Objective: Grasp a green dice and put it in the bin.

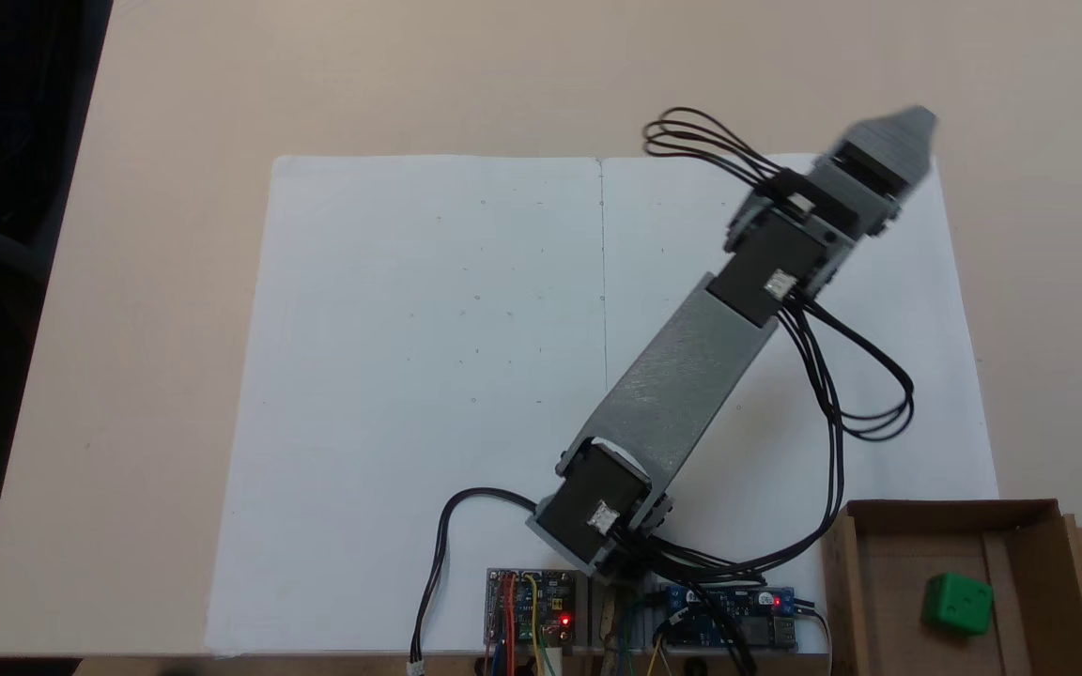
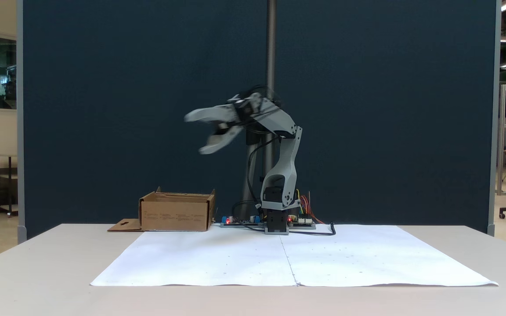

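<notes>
Green dice (image 1: 958,603): one small bright cube, and it sits inside the bin (image 1: 898,601) on the cardboard floor. In the fixed view from above, it lies near the lower right corner of the picture, close to a fold in the box bottom. Round dots show on its faces.

One bin is there, a brown cardboard box with low walls. A flat tab with a cut-out slot sticks out from its side. In the side-on fixed view, the bin (image 2: 176,214) stands on the counter (image 2: 37,272) just left of the arm's base, and its walls hide what is inside.

One big white paper sheet (image 1: 428,376) covers the middle of the counter, with a crease down its middle.

One arm stands at the back edge of the paper. Two small circuit boards (image 1: 532,610) with red lights sit beside its base, and black wires loop from them up the arm. From the side, the arm rises up from its base, then bends over toward the left, high above the counter. The gripper (image 2: 195,134) is up in the air, looks blurry, and its two jaws are partly open with nothing between them. From above, the gripper (image 1: 903,131) reaches out over the far right edge of the paper, well apart from the bin.
</notes>
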Action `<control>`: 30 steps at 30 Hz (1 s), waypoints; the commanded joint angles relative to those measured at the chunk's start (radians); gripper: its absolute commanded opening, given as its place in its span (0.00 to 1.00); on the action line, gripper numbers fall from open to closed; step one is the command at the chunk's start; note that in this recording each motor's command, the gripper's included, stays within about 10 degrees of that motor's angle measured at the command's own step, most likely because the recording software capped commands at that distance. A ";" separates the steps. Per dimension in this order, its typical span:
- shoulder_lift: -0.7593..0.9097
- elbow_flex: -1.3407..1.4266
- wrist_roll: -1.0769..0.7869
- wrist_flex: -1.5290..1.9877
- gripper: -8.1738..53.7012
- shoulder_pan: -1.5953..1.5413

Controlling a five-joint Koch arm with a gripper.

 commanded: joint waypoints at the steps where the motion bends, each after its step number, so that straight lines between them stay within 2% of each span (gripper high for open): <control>1: 0.061 -0.029 0.052 -0.080 0.81 -0.123; 12: 0.175 0.124 0.055 -0.214 0.87 -0.617; 30: 0.311 0.997 -0.009 -0.805 0.84 -0.624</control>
